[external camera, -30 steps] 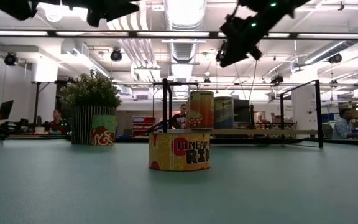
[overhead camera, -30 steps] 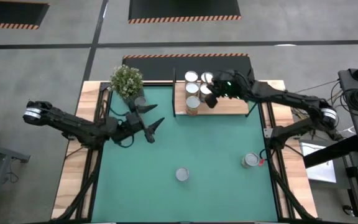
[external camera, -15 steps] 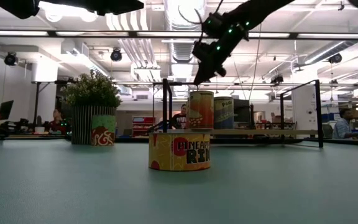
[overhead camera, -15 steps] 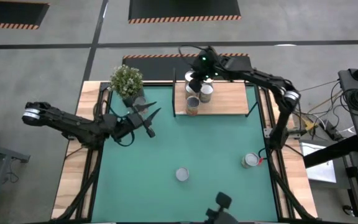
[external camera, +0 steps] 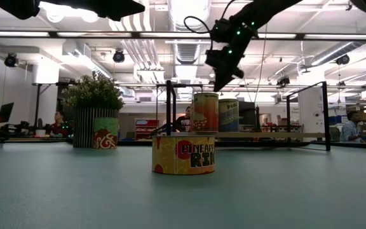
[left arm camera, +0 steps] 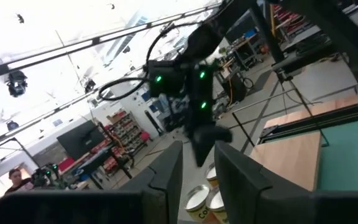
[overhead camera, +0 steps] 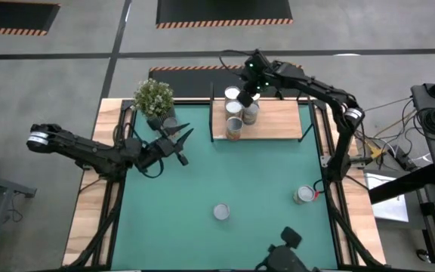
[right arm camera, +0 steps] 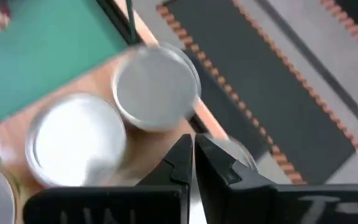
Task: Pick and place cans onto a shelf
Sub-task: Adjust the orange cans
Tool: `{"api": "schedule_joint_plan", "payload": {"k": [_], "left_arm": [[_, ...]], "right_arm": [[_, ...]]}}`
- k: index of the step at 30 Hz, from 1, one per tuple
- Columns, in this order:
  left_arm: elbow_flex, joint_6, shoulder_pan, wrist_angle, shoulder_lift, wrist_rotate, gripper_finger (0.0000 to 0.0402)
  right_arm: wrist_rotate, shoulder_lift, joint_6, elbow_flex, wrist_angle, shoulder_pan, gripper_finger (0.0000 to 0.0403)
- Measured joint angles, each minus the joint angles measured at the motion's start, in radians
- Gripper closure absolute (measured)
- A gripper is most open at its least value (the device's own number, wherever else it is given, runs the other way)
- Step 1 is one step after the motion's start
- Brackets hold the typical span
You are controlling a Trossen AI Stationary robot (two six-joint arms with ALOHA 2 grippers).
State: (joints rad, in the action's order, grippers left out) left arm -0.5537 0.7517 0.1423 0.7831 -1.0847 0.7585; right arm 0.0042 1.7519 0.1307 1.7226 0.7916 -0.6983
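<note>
Three cans [overhead camera: 221,211] remain on the green mat [overhead camera: 263,174] as we note the right gripper [overhead camera: 247,87], jaws pressed together and empty, swung back over the shelf [overhead camera: 282,121], while the left gripper [overhead camera: 178,143] narrows, holding nothing

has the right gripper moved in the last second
Yes. In the high view the right gripper has swung from over the shelf's middle toward its back-left corner, now above the cans there, shut and empty.

"PINEAPPLE RIN…" on front can [external camera: 183,154]
</note>
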Motion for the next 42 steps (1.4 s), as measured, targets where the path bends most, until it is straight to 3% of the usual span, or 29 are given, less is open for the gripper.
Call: {"api": "schedule_joint_plan", "payload": {"k": [5,12,19,30,42], "left_arm": [[0.0,0.0,-0.001,0.0,0.0,0.004,0.0327],[-0.003,0.0,0.0,0.001,0.0,0.003,0.0327],[-0.003,0.0,0.0,0.001,0.0,0.003,0.0327],[-0.003,-0.001,0.0,0.001,0.0,0.003,0.0327],[-0.003,-0.001,0.0,0.001,0.0,0.002,0.0327]], "right_arm": [[0.119,-0.064,-0.03,0.0,0.106,-0.025,0.0394],[0.07,-0.081,-0.092,-0.02,0.239,-0.083,0.0394],[0.067,-0.08,-0.1,-0.085,0.215,-0.104,0.0394],[0.067,-0.08,-0.106,-0.219,0.031,-0.107,0.0394],[0.016,-0.08,-0.117,-0.234,-0.031,-0.107,0.0394]]}}
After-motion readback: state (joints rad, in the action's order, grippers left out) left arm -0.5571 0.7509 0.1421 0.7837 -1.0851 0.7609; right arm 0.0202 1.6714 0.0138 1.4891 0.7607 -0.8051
